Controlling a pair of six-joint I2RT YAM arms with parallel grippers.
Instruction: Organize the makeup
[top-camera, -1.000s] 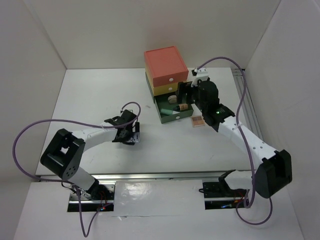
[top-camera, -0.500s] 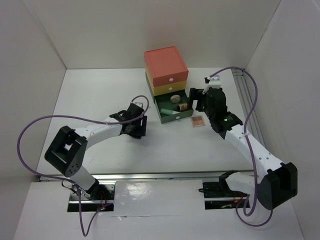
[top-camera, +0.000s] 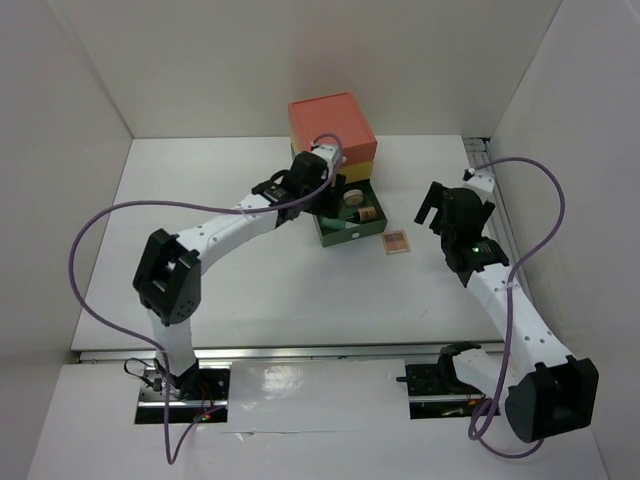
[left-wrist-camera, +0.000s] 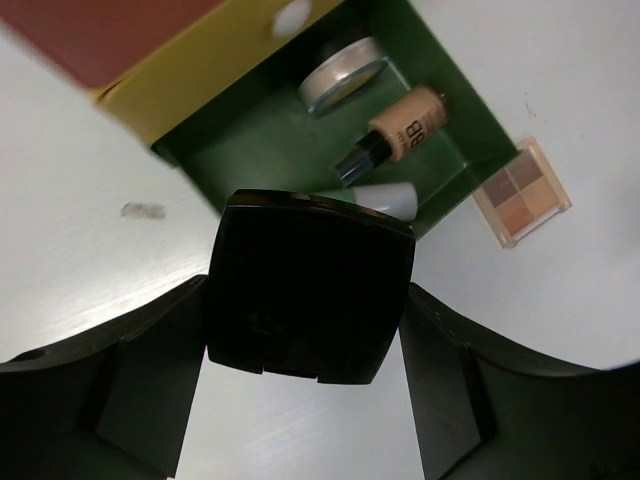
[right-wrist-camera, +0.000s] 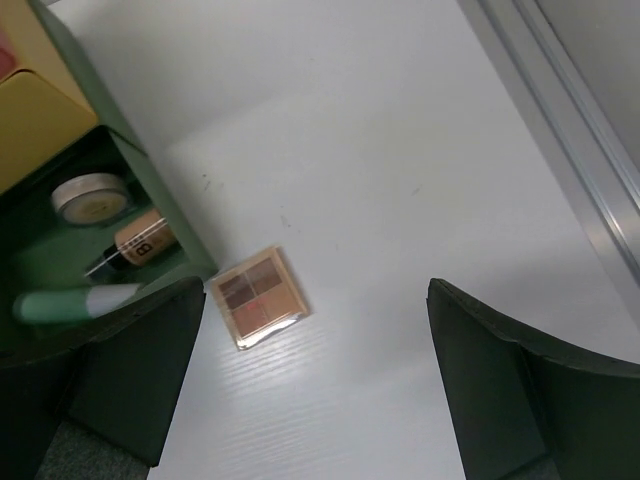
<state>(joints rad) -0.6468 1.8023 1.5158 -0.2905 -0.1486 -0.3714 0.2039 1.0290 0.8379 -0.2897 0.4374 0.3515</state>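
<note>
The black square compact (left-wrist-camera: 310, 285) is glossy with rounded corners. It is clamped by two opposite edges between the left fingers (left-wrist-camera: 150, 370), its flat face turned to the wrist camera. It hangs over the desk (top-camera: 200, 220) at the front edge of the open green drawer (top-camera: 322, 226), and in the left wrist view it covers part of that front wall. Being square, it shows no clear long axis. The green drawer is the lowest of a stacked box, under a yellow drawer (left-wrist-camera: 190, 75) with a white knob and a coral top (top-camera: 331, 123). Three things lie in the drawer: a round pot (left-wrist-camera: 345, 82) with a pale lid toward the back, a beige bottle (left-wrist-camera: 405, 122) lying slantwise with its dark cap toward the front, and a mint tube (right-wrist-camera: 75, 300) lying along the front wall, its white cap toward the palette side. The palette (right-wrist-camera: 258, 297), four square pans of brown and peach, lies flat on the desk just beside the drawer's front corner, not touching it. The right fingers (right-wrist-camera: 520, 390) are spread wide and hold nothing, above the desk near the palette.
</note>
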